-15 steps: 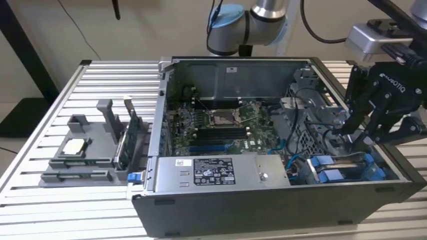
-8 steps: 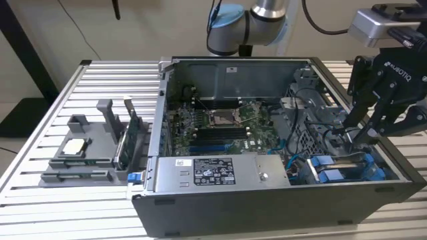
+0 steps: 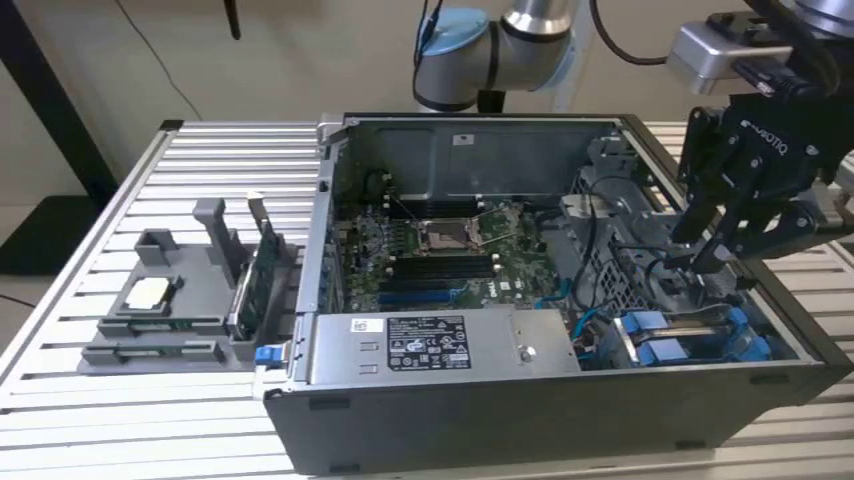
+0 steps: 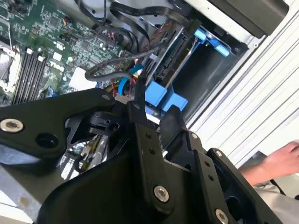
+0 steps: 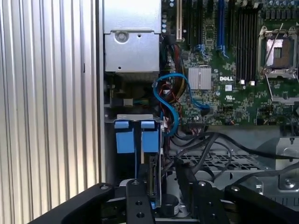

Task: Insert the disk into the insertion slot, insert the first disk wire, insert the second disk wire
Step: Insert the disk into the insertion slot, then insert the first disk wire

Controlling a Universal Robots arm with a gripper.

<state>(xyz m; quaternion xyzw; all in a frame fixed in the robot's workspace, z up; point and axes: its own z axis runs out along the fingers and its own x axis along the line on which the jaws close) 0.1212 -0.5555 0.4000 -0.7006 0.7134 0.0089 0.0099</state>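
Exterior view, lower right: one disk [image 3: 671, 336] in one insertion slot [image 3: 774, 338]; one gripper [image 3: 703, 258] above, grip undeterminable.

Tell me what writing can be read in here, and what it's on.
Label on the power-supply box: dense print, too small to read.
White sticker on the same box: too small to read.
Motherboard: a white maker's logo and tiny markings too small to read.
Gripper: white maker's lettering on its black body.
Nothing else carries readable words or numbers.
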